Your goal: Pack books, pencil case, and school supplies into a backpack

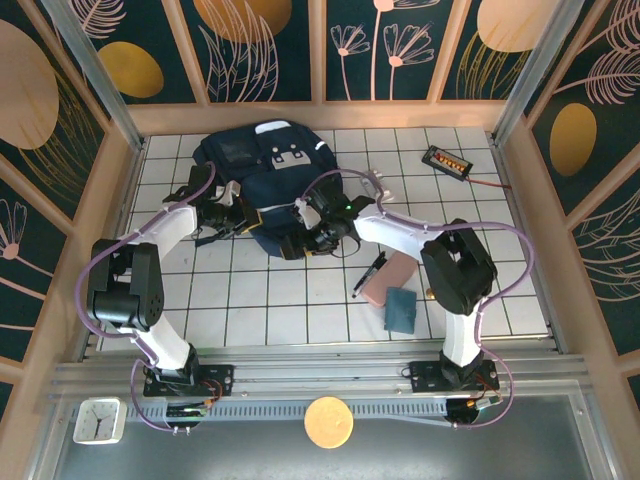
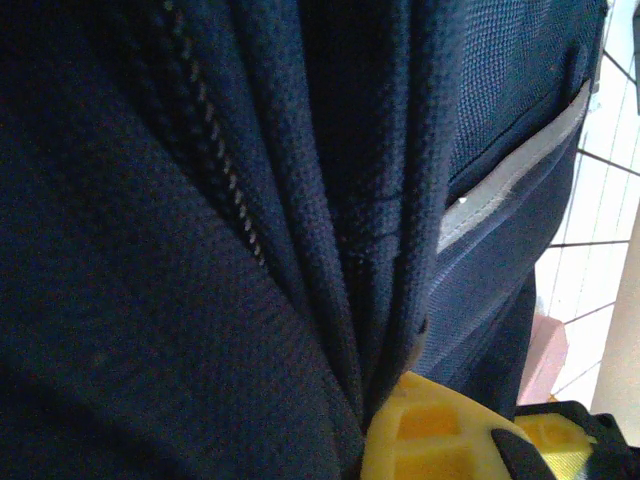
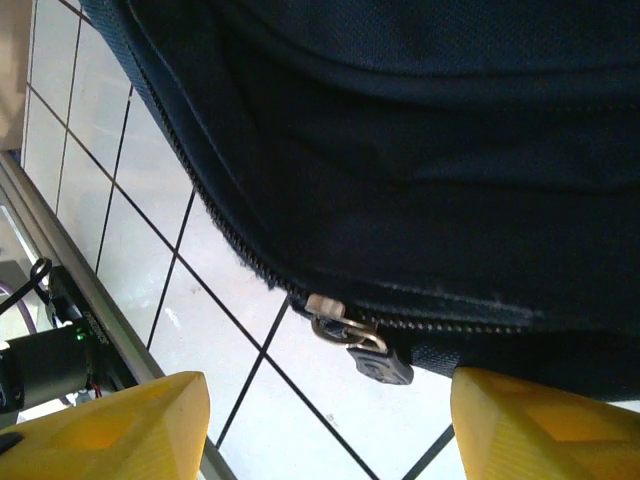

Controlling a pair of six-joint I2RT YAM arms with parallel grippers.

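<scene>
Dark teal panels with leaf prints wall in a white tiled table point(image 1: 280, 300). The backpack point(image 1: 262, 172) lies flat at the table's 12 o'clock, a little left of centre.

The left gripper point(image 1: 243, 218) is at the pack's 8 o'clock edge, its fingers pressed together on a gathered fold of the fabric. The right gripper point(image 3: 330, 410) is at the pack's 6 o'clock edge with its jaws wide apart, holding nothing.

At 2 o'clock on the table sits a black tray point(image 1: 445, 160). At 4 o'clock, well apart from the pack, the pink case point(image 1: 387, 276) waits, with the teal item point(image 1: 402, 308) just beside it and the pen point(image 1: 368, 275) against its left side.

The zip pull point(image 3: 365, 350) hangs on the pack's edge, between the open fingers and above them, untouched.

The step in hand looks like working the main zip, with the loose supplies not yet packed. Next, the right fingers likely need to advance and close on that small pull, then draw it along the track while the left grip keeps the cloth taut.
</scene>
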